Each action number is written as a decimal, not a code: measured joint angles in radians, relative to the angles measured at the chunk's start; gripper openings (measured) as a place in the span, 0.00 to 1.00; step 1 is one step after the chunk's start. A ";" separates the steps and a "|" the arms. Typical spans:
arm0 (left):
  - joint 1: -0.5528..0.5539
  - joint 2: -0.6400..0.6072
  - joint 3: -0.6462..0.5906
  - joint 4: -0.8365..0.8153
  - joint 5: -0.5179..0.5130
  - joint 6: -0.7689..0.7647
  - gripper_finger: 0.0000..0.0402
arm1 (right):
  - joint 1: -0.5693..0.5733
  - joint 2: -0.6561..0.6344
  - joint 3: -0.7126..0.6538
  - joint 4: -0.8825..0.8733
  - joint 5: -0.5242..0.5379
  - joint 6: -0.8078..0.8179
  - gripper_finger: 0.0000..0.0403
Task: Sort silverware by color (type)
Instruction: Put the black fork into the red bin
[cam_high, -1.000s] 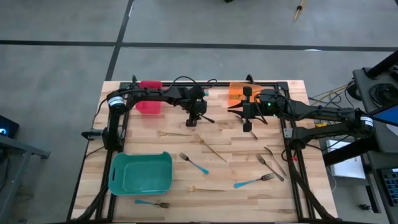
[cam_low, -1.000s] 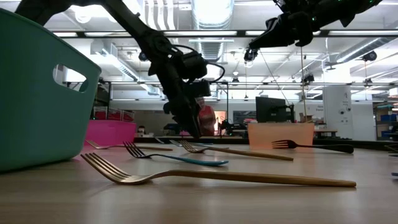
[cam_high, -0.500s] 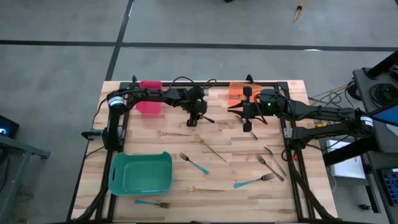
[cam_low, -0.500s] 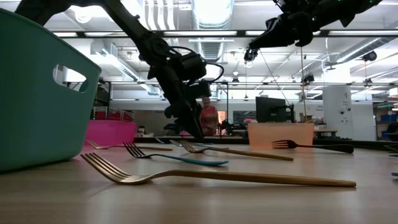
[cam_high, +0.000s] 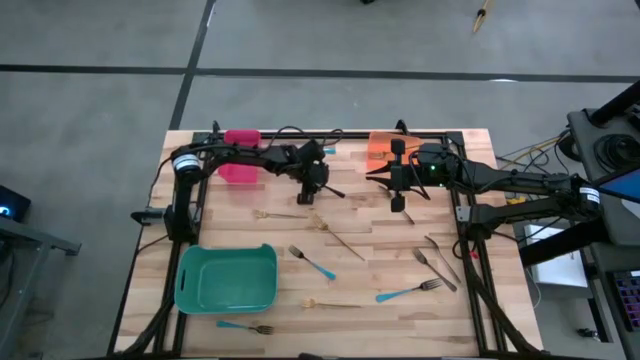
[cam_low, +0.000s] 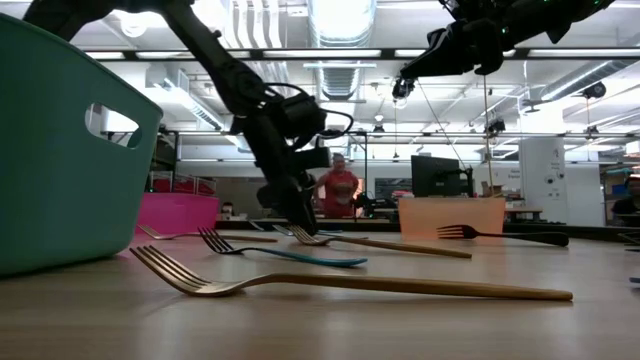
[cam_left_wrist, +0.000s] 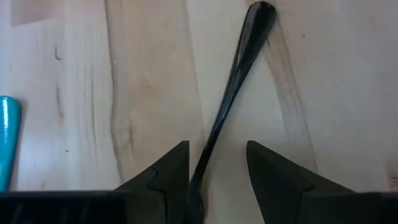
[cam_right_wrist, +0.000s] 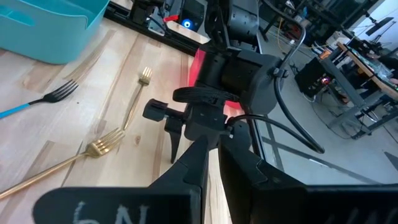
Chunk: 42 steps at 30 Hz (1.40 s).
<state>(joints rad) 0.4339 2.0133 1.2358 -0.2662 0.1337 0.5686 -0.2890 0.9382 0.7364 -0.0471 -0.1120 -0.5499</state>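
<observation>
A dark fork (cam_left_wrist: 239, 68) lies flat on the wooden table (cam_high: 400, 250), left of centre toward the far edge. My left gripper (cam_left_wrist: 217, 146) points steeply down over it, open, one finger on each side of its handle; I cannot tell whether a finger touches it. My right gripper (cam_high: 398, 206) hangs shut and empty above the table by the orange bin (cam_high: 382, 150). Gold forks (cam_high: 275, 214) (cam_high: 340, 240) (cam_high: 330, 304), blue-handled forks (cam_high: 312, 263) (cam_high: 408, 292) (cam_high: 245, 326) and two silver-grey forks (cam_high: 437, 262) lie scattered flat on the wood.
A red bin (cam_high: 240, 165) stands at the far left, the orange bin at the far right and a teal bin (cam_high: 227, 277) at the near left. A blue handle end (cam_left_wrist: 6, 143) lies close beside my left gripper. A person stands in the room beyond the table (cam_low: 340, 190).
My left gripper has gone down toward the dark fork, still open, and stands lower over the table. The forks and my right gripper have kept still.
</observation>
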 joint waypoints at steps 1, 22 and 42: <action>0.000 0.000 -0.005 0.006 0.000 0.000 0.35 | 0.000 0.000 0.000 0.000 0.000 0.000 0.07; 0.041 0.000 -0.020 0.057 0.014 -0.023 0.34 | 0.000 0.000 0.000 0.000 0.000 0.000 0.07; 0.042 0.000 -0.021 0.040 0.014 -0.034 0.01 | 0.000 0.000 0.000 0.000 0.000 0.007 0.07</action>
<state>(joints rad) 0.4759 2.0136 1.2148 -0.2264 0.1477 0.5343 -0.2888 0.9386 0.7362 -0.0471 -0.1116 -0.5429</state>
